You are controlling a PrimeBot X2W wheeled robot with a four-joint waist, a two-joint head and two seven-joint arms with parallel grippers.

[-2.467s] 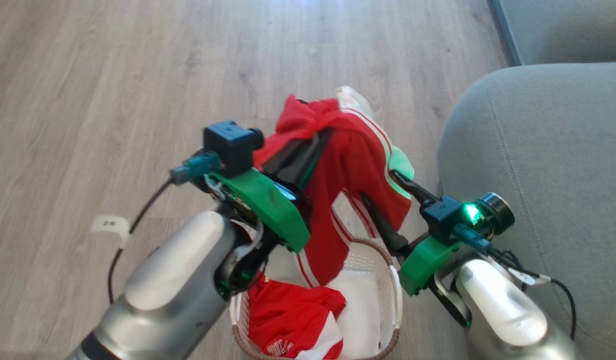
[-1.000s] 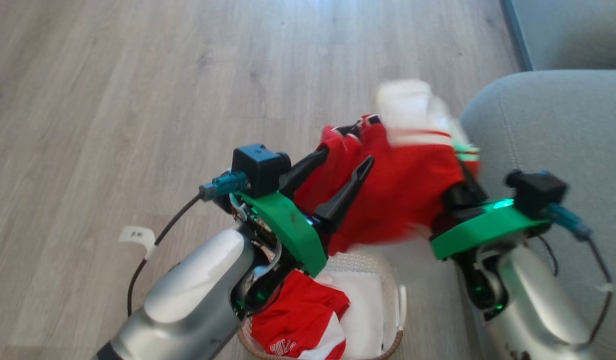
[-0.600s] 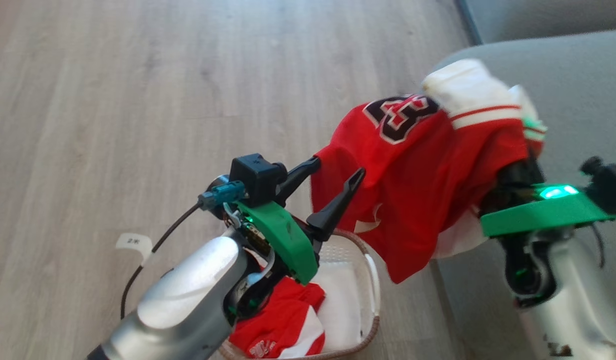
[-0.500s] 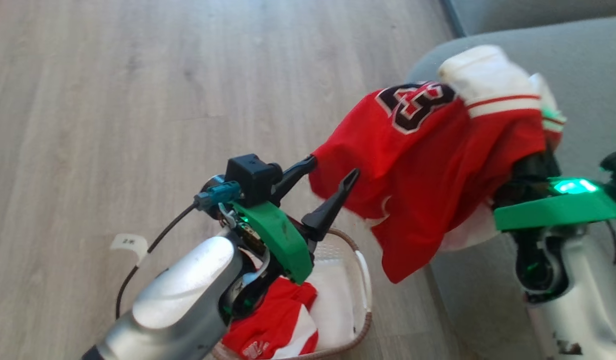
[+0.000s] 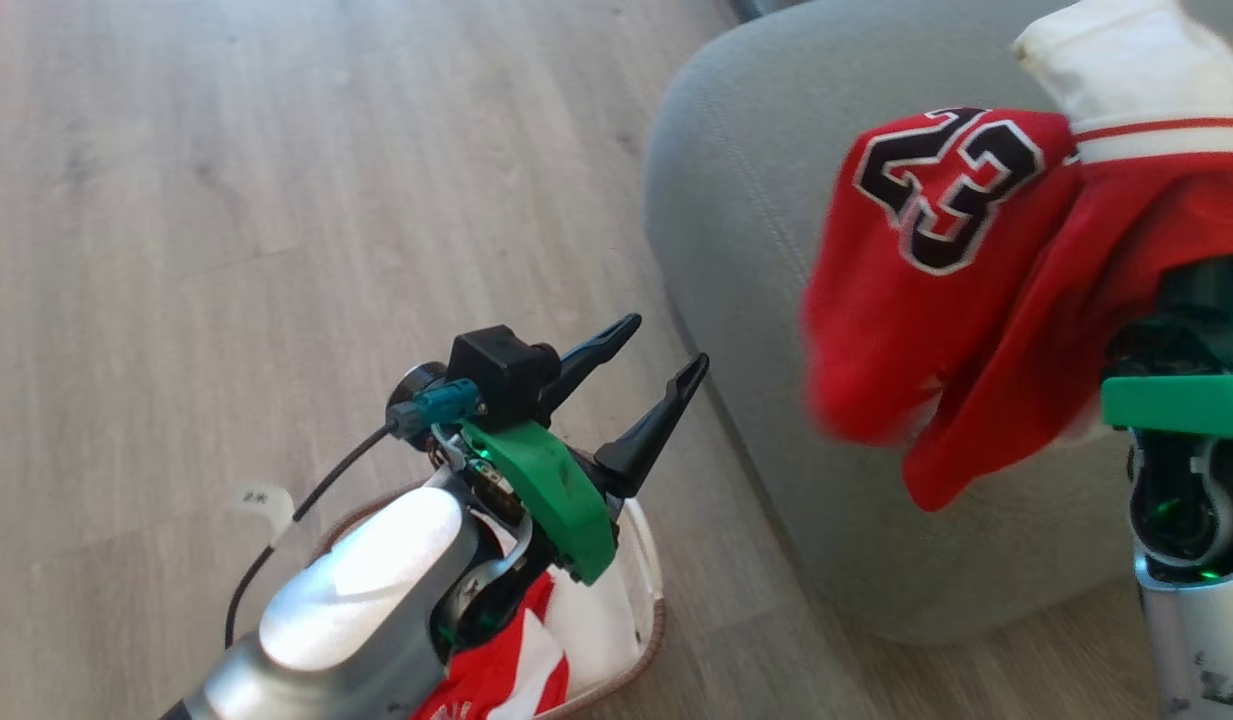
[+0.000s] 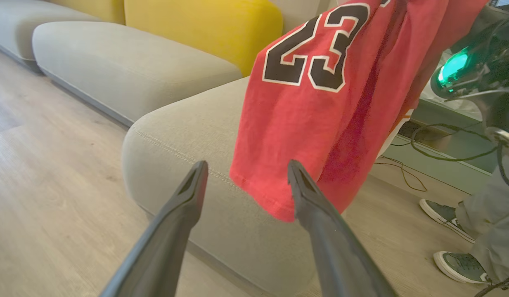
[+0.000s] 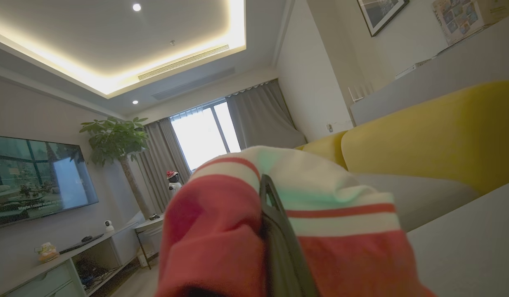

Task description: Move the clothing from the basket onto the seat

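Observation:
A red jersey with a black-and-white 23 (image 5: 936,280), one piece of the clothing, hangs over the front left corner of the grey seat (image 5: 756,190). My right gripper (image 7: 266,183) is shut on its white-striped top edge, the fingers buried in the fabric. My left gripper (image 5: 664,343) stands open and empty left of the seat, above the basket (image 5: 648,610). In the left wrist view its fingers (image 6: 196,181) frame the jersey's hem (image 6: 312,103) without touching it. More red clothing (image 5: 496,680) lies in the basket, mostly hidden by my left forearm.
Wood floor stretches to the left. Yellow back cushions (image 6: 204,24) and another grey seat (image 6: 114,62) lie behind. A person's shoes (image 6: 444,214) and loose cables (image 6: 440,144) are on the floor right of the seat. A TV (image 7: 31,177) and plant (image 7: 114,136) stand far off.
My left gripper has let go of the jersey and now stands open. The right gripper has carried the jersey right, over the seat. The head camera has turned right.

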